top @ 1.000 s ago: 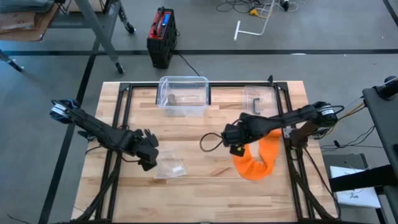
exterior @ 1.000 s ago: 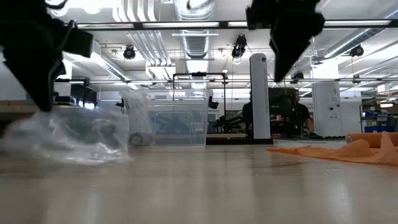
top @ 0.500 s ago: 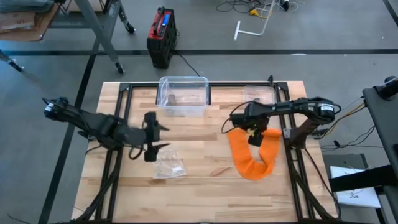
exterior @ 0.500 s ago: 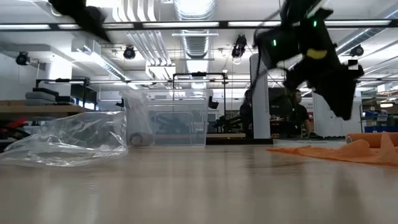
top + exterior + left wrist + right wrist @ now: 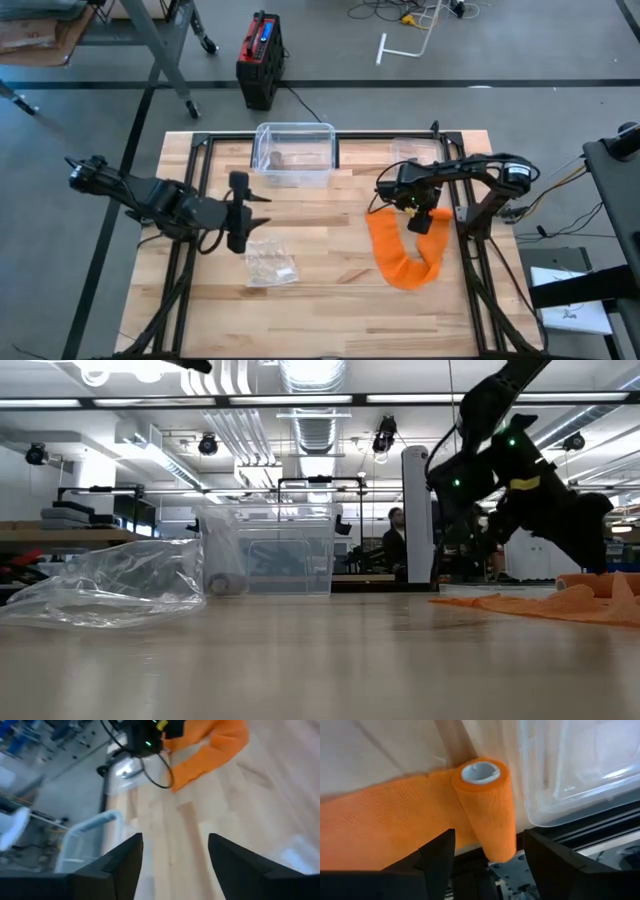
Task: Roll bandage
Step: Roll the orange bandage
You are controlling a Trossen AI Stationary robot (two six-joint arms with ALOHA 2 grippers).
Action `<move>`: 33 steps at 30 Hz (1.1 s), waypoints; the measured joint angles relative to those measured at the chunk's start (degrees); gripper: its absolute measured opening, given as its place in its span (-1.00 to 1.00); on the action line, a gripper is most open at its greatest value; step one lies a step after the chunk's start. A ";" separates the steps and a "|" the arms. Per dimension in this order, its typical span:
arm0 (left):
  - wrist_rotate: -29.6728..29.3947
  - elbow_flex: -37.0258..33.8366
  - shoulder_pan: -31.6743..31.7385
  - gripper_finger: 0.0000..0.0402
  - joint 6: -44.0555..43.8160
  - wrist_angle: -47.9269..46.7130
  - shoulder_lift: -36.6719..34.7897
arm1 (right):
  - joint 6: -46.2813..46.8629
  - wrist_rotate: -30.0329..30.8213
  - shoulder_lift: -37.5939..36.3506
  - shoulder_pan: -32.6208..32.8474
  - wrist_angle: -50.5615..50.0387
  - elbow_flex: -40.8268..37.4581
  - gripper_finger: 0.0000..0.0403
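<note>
The orange bandage (image 5: 410, 255) lies on the right half of the wooden table (image 5: 330, 300), partly unrolled: a wide strip curves across the boards and ends in a rolled section. In the right wrist view the roll (image 5: 487, 802) shows a white core and rests beside the clear lid (image 5: 570, 765) at the table's right edge.

The right gripper (image 5: 421, 217) hangs above the upper end of the strip. Its two dark fingers (image 5: 437, 855) stand apart on either side of the roll and close on nothing. Whether they touch the fabric cannot be told from these views.

The left gripper (image 5: 238, 212) is raised over the left-centre of the table, pointing toward the right arm. Its fingers (image 5: 120, 865) are spread wide with bare wood between them (nothing is held). Just beside it lies a crumpled clear plastic bag (image 5: 270, 262), which appears at the left of the low view (image 5: 115, 585).

A clear plastic bin (image 5: 294, 153) stands at the far edge of the table, holding a small roll-shaped object, possibly another bandage.
</note>
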 joint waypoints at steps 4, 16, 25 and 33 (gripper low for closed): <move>-2.22 0.15 0.00 -0.02 1.13 1.23 -0.02 | -0.28 -1.91 1.04 -0.13 2.99 -1.63 0.08; -2.23 0.41 0.00 -0.26 3.46 4.06 -0.15 | -0.67 -1.49 0.96 -0.90 8.73 -2.66 -0.16; -2.27 0.41 -0.01 -0.37 2.70 3.92 0.00 | -1.17 -1.82 0.96 -1.07 9.08 -2.59 -0.28; -2.23 0.41 0.89 -0.42 2.60 6.05 -1.80 | -1.27 -1.02 0.77 -0.90 7.39 -0.18 -0.56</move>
